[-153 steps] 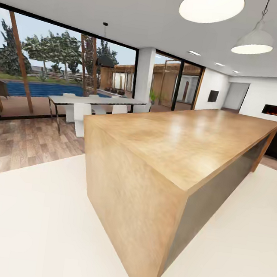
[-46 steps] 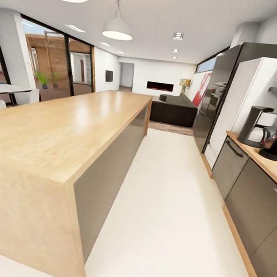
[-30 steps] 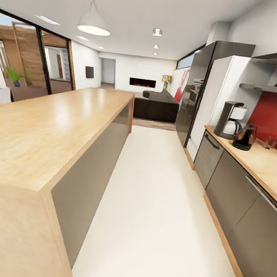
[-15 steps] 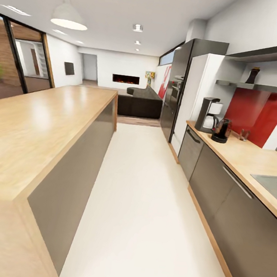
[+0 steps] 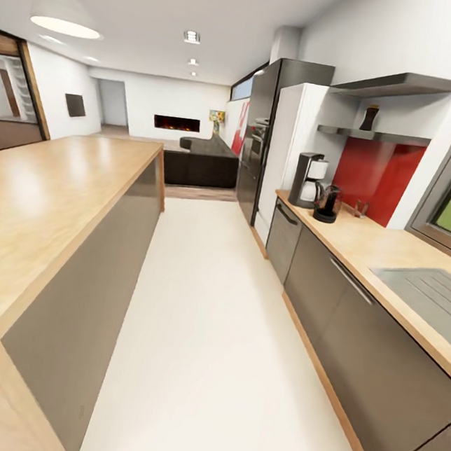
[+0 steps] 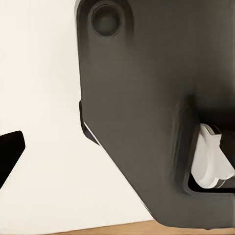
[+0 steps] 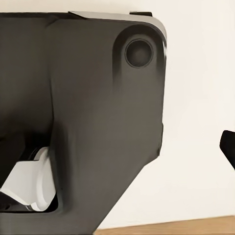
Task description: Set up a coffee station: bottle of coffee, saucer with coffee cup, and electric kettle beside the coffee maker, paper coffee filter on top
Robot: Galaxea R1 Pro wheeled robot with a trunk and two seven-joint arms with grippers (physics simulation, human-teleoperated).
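The coffee maker point(image 5: 307, 180) stands at the far end of the counter point(image 5: 364, 244) against the wall, the dark electric kettle point(image 5: 326, 202) just beside it. The bottle of coffee point(image 5: 369, 118) stands on the shelf point(image 5: 374, 136) above. Both arms' jaws are released.
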